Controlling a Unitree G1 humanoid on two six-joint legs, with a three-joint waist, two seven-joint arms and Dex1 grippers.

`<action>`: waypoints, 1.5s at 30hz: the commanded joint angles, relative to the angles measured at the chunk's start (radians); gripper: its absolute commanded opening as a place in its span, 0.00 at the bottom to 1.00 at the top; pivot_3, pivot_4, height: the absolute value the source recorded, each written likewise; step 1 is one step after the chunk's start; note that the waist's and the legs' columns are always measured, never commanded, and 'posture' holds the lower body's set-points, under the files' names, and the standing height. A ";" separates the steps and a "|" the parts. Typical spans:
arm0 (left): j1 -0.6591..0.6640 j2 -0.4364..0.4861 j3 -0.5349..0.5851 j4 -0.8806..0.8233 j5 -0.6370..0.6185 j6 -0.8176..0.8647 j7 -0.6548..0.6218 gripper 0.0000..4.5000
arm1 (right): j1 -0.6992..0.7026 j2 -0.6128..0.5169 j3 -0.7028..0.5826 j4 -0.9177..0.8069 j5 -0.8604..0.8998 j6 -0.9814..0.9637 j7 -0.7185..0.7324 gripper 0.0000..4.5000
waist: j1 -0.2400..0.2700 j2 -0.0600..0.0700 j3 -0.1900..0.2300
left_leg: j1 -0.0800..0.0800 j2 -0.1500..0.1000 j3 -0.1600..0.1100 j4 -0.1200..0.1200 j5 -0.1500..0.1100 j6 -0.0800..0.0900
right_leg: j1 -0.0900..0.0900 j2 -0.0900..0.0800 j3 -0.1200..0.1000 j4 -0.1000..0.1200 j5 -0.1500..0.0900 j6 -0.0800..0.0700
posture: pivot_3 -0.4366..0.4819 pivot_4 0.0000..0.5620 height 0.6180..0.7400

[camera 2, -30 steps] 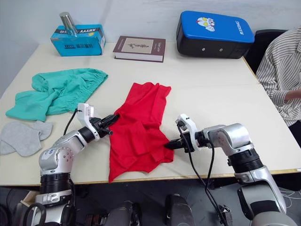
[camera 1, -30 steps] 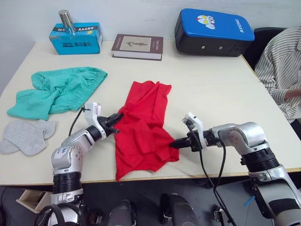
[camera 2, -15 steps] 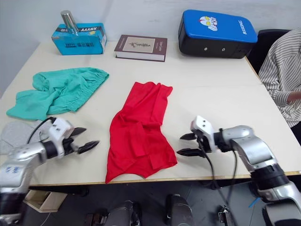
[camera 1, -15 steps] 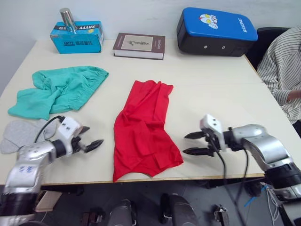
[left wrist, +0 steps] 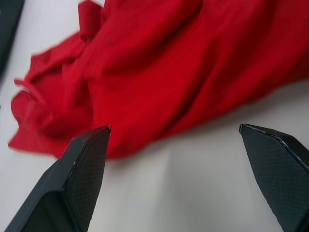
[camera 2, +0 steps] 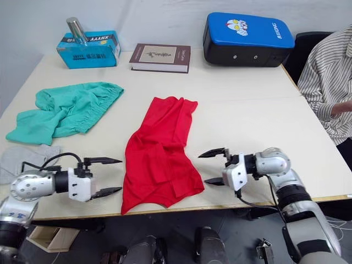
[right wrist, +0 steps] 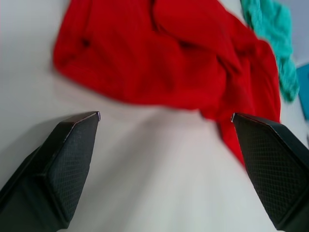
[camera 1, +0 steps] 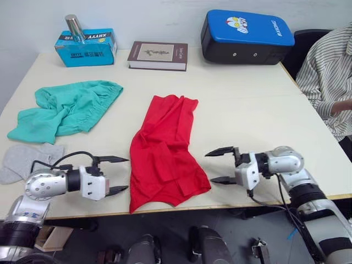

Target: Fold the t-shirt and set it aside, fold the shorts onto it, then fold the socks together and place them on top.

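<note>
Both grippers are spread wide and hold nothing. Left gripper (camera 1: 117, 175) and right gripper (camera 1: 222, 165) sit on either side of the t-shirt (camera 1: 165, 149), apart from it; a second ago they pinched its edges. It lies rumpled mid-table (camera 1: 247, 104), long way running near to far. Shorts (camera 1: 66, 110) and socks (camera 1: 30, 159) lie left. Far off sit a book (camera 1: 158, 55), tissue box (camera 1: 85, 47) and blue case (camera 1: 247, 36).

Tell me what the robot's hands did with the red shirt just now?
Both grippers let go of the t-shirt. The left gripper and the right gripper pulled back to either side and now sit open, not touching it. The shorts, socks, and book stayed put.
</note>
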 commanded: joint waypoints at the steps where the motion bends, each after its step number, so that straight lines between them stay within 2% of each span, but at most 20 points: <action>1: -0.031 -0.027 -0.101 0.058 0.027 -0.068 -0.025 1.00 | 0.010 0.028 0.087 -0.011 -0.017 -0.034 0.006 1.00 | 0.000 0.001 -0.001 | 0.001 0.000 0.000 0.000 0.000 0.000 | 0.001 0.000 0.000 0.000 0.000 0.000 | 0.48 0.27 1.00; 7: -0.127 -0.073 -0.192 0.121 0.039 -0.089 -0.042 1.00 | 0.007 0.073 0.133 -0.048 -0.076 0.009 -0.051 1.00 | 0.003 0.003 -0.003 | 0.003 0.000 0.000 0.001 -0.001 0.002 | 0.004 0.000 0.001 -0.001 0.000 0.000 | 0.48 0.27 1.00; 10: -0.153 -0.090 -0.223 0.148 0.043 -0.085 -0.045 1.00 | -0.005 0.080 0.131 -0.035 -0.147 0.035 -0.106 0.86 | 0.003 0.004 -0.004 | 0.004 0.000 0.000 0.001 -0.001 0.002 | 0.004 0.000 0.001 0.000 0.000 0.000 | 0.48 0.27 1.00; 13: -0.165 -0.103 -0.252 0.163 0.040 -0.060 -0.055 0.86 | -0.013 0.075 0.134 -0.028 -0.202 0.068 -0.150 0.63 | 0.002 0.005 -0.004 | 0.008 0.000 0.001 0.001 -0.001 0.002 | 0.007 0.000 0.002 0.000 0.000 0.000 | 0.48 0.27 1.00; 18: -0.163 -0.117 -0.274 0.172 0.022 0.009 -0.075 0.50 | -0.008 0.059 0.143 -0.074 -0.215 0.144 -0.180 0.23 | 0.003 0.005 -0.004 | 0.014 0.000 0.002 0.001 -0.002 0.003 | 0.012 -0.001 0.003 0.000 0.000 0.000 | 0.48 0.27 1.00; 21: -0.144 -0.125 -0.274 0.113 -0.022 0.129 -0.091 0.29 | 0.011 0.035 0.144 -0.126 -0.181 0.199 -0.164 0.01 | 0.005 0.006 -0.004 | 0.014 -0.001 0.001 0.001 -0.003 0.003 | 0.012 -0.002 0.003 0.001 0.000 0.000 | 0.48 0.27 1.00; 25: -0.109 -0.111 -0.269 0.029 -0.102 0.214 -0.152 0.01 | 0.070 -0.014 0.142 -0.284 -0.076 0.348 -0.099 0.00 | 0.009 0.006 -0.004 | 0.013 -0.001 0.001 0.001 -0.003 0.004 | 0.012 -0.003 0.003 0.001 0.000 0.000 | 0.48 0.27 1.00; 30: -0.005 -0.053 -0.221 -0.152 -0.207 0.307 -0.187 0.00 | 0.183 -0.136 0.125 -0.586 0.114 0.648 0.024 0.00 | 0.001 0.007 -0.004 | 0.007 -0.001 0.000 0.000 -0.005 0.004 | 0.007 -0.003 0.003 -0.002 -0.001 0.001 | 0.48 0.27 1.00; 34: 0.140 0.001 -0.135 -0.377 -0.316 0.418 -0.152 0.00 | 0.306 -0.343 0.060 -0.903 0.321 1.036 0.088 0.00 | 0.002 0.007 0.000 | -0.003 0.000 0.000 0.002 -0.005 0.004 | -0.002 -0.002 0.003 -0.002 -0.001 0.001 | 0.48 0.27 1.00; 38: 0.242 0.016 -0.093 -0.508 -0.348 0.494 -0.115 0.00 | 0.375 -0.473 0.012 -1.096 0.425 1.290 0.084 0.00 | 0.005 0.006 0.001 | -0.002 0.000 -0.002 0.002 -0.009 0.010 | 0.000 -0.003 0.002 -0.004 0.000 0.001 | 0.48 0.27 1.00; 42: 0.328 0.049 -0.081 -0.614 -0.385 0.564 -0.136 0.00 | 0.414 -0.522 -0.036 -1.237 0.562 1.524 0.047 0.00 | 0.005 0.006 0.002 | -0.002 0.000 -0.004 0.000 -0.012 0.005 | 0.001 -0.002 0.000 -0.008 0.000 0.001 | 0.48 0.27 1.00; 45: 0.361 0.071 -0.058 -0.660 -0.419 0.626 -0.140 0.00 | 0.431 -0.515 -0.045 -1.268 0.580 1.592 0.033 0.00 | 0.005 0.006 0.002 | -0.004 0.000 -0.004 -0.001 -0.012 0.005 | 0.000 -0.001 0.000 -0.010 0.000 0.001 | 0.48 0.27 1.00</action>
